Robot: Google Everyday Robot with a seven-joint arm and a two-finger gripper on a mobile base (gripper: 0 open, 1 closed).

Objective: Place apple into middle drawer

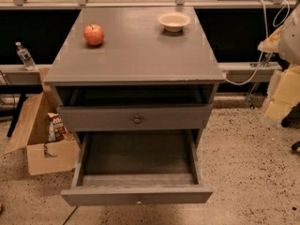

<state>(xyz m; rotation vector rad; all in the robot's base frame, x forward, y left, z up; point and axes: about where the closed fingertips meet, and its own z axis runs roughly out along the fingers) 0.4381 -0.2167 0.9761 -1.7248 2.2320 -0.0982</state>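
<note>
Your jaws are lost in the pale, blurred arm [282, 90] at the right edge of the view, well apart from the cabinet (you cannot tell whether they are spread or pressed together). Nearest that side, a cream bowl [174, 20] sits at the back right of the grey tabletop [136, 57]. The apple [93, 34] rests upright at the back left, well apart from the bowl. Below, the upper drawer [103, 118] stands slightly out, and the middle drawer [108, 196] is pulled wide open. On the floor to the left lies an open cardboard box [40, 149].
</note>
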